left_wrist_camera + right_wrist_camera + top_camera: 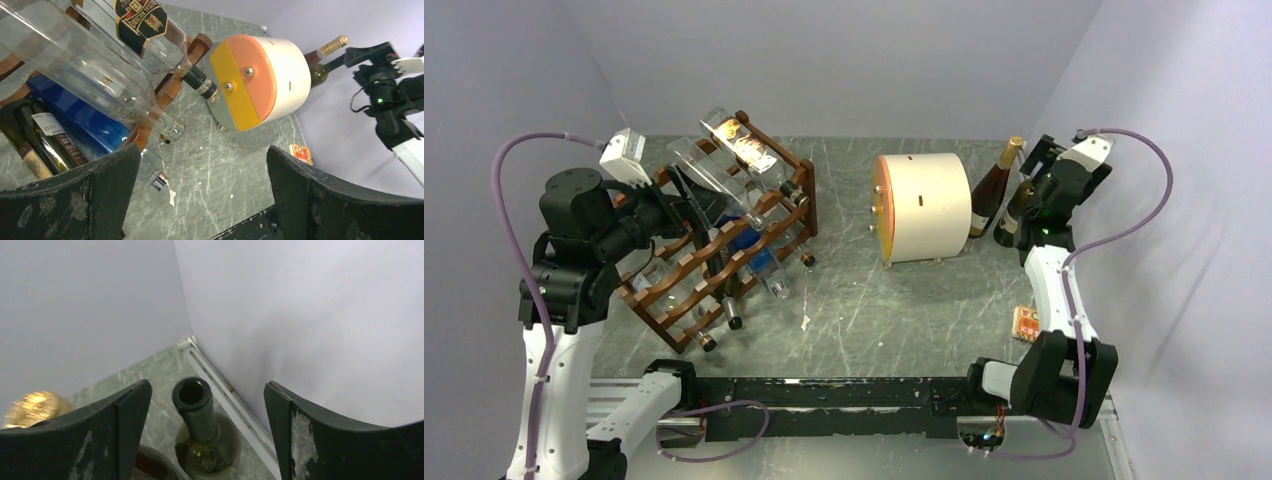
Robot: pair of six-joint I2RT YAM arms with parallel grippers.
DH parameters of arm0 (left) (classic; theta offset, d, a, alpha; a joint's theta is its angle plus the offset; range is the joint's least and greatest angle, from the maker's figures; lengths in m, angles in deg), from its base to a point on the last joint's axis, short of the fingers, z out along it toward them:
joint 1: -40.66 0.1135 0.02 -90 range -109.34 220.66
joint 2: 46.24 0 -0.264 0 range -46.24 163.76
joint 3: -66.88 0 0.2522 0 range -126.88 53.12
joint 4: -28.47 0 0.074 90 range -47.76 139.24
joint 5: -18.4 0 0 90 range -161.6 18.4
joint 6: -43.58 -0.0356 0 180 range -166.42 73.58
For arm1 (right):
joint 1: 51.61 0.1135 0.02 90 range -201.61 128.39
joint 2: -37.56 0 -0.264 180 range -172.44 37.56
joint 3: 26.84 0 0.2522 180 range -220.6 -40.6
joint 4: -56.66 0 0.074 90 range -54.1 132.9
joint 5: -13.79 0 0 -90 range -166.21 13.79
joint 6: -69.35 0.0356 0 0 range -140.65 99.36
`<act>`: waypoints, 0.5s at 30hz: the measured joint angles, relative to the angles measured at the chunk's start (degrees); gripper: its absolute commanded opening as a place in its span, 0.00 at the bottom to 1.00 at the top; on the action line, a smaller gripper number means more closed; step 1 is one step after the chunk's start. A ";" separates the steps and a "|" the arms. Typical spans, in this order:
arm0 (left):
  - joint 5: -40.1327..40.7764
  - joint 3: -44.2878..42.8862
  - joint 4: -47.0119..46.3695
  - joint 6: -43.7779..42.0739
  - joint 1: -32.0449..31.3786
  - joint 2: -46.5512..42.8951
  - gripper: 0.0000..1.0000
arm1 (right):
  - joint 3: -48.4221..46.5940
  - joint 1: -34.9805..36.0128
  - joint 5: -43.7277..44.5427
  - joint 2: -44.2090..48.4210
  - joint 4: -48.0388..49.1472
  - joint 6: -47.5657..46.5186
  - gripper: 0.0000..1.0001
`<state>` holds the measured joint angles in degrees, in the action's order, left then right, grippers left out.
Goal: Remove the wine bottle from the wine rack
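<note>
Black and scuffed, my right fingers [100,440] stand wide apart, and the right gripper [206,390] grips nothing. The wine bottle [197,415] stands upright between them. It is dark green glass with an open mouth, and a gap shows on either side of its neck. Just beside it, on the left of my wrist view, is a second bottle [32,407] with a gold foil cap. Both stand on the grey marbled table [874,310] in its far right corner, off the wine rack [724,260] and well apart from it. Between them and the rack the cream drum [929,205] lies on its side, its orange and yellow end facing the rack.

My left fingers [320,200] are spread wide too, with nothing between them, and the left gripper [202,152] hovers at the rack's left end. The rack's wavy reddish-brown rails carry clear bottles [75,65], something blue and flat-sided [75,115], and dark bottles [45,140] lower down.
</note>
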<state>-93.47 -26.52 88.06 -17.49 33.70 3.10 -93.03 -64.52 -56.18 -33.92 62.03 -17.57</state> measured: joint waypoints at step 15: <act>4.57 1.62 -0.42 -1.14 0.00 2.14 1.00 | -11.54 2.75 -11.85 11.58 -10.05 1.60 1.00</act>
<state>-88.90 -24.90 87.64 -18.63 33.70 5.24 -104.57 -61.76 -68.02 -22.34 51.98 -15.98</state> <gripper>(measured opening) 0.996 0.997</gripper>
